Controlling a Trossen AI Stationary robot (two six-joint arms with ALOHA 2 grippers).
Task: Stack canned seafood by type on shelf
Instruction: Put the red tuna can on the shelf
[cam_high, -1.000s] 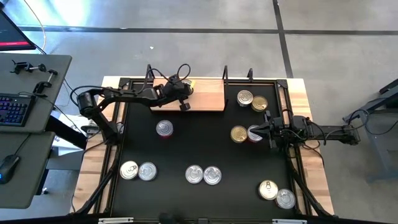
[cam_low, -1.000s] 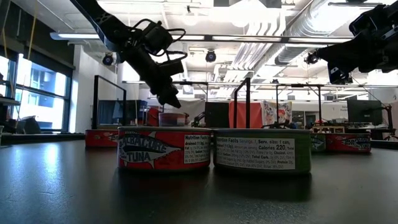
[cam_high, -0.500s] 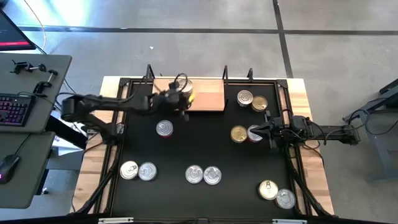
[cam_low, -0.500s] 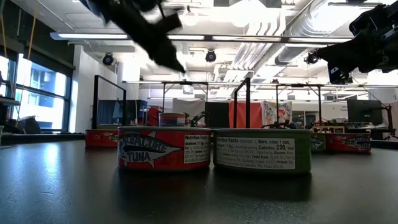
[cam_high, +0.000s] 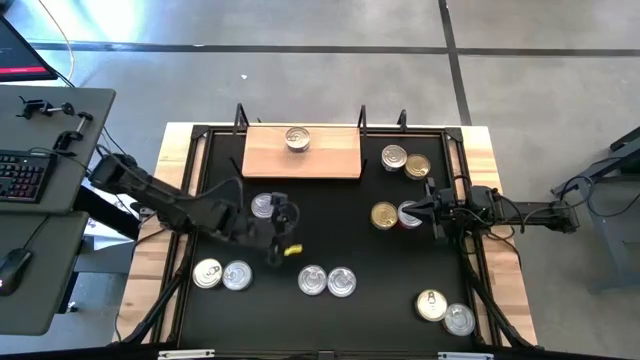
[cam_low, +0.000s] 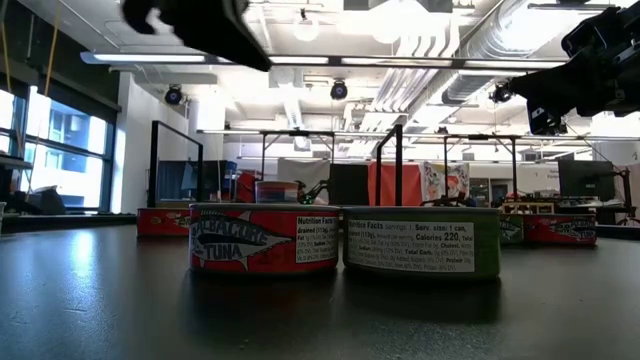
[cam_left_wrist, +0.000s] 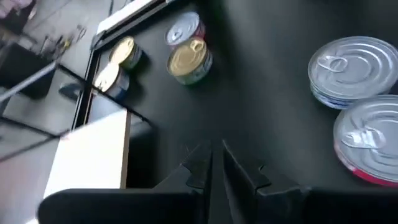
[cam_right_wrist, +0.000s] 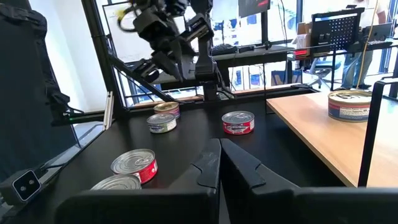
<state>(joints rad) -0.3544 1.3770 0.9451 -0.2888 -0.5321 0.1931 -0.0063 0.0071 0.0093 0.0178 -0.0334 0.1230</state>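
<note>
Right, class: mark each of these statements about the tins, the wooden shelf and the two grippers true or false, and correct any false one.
1. One tin stands on the shelf. True.
2. The left gripper holds a tin. False: it is empty, above the black table.
3. A gold-topped tin sits beside a red-sided tin. True.
4. The right gripper hovers over the shelf. False: it waits at the table's right side.
5. Tins are stacked in twos. False: none are stacked.
</note>
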